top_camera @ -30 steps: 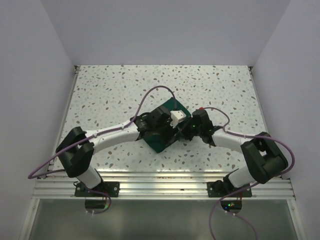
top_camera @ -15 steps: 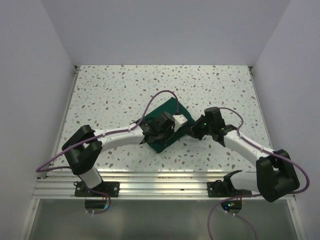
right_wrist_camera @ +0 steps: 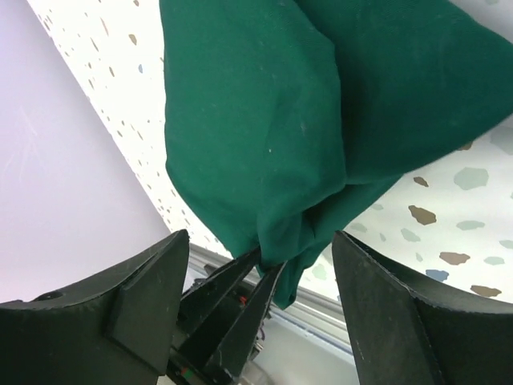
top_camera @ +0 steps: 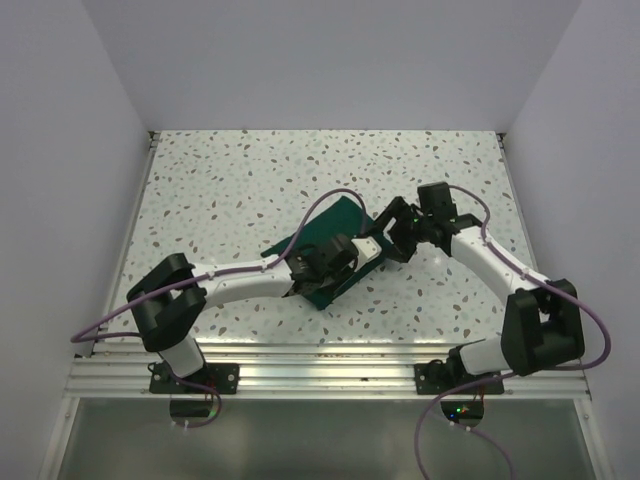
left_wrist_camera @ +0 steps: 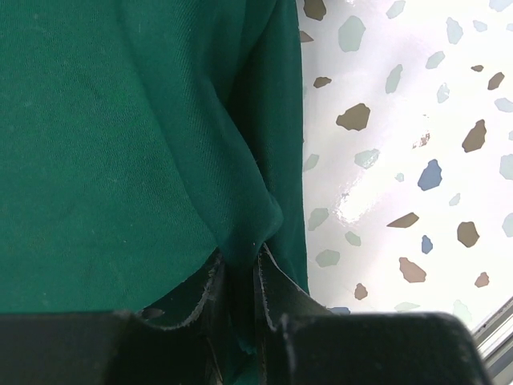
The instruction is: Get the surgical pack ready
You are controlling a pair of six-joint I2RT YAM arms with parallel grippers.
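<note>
The surgical pack shows only as a dark green cloth drape [top_camera: 325,232], folded into a bundle on the speckled table; no instruments, gauze or tray show. My left gripper [top_camera: 352,256] is shut on a raised fold at the bundle's right edge. In the left wrist view its jaws [left_wrist_camera: 240,255] pinch that fold of the drape [left_wrist_camera: 120,144]. My right gripper [top_camera: 392,240] stands open just right of the bundle. In the right wrist view its fingers [right_wrist_camera: 260,237] stand wide apart round the hanging drape [right_wrist_camera: 264,120] and the left gripper's closed fingers [right_wrist_camera: 240,301], touching neither.
The speckled table [top_camera: 220,190] is enclosed by white walls on three sides. An aluminium rail [top_camera: 320,375] runs along its near edge by the arm bases. Purple cables [top_camera: 330,195] loop above both arms.
My right gripper has opened, let go of the drape and drawn back to the right. The left gripper has closed on the drape's fold.
</note>
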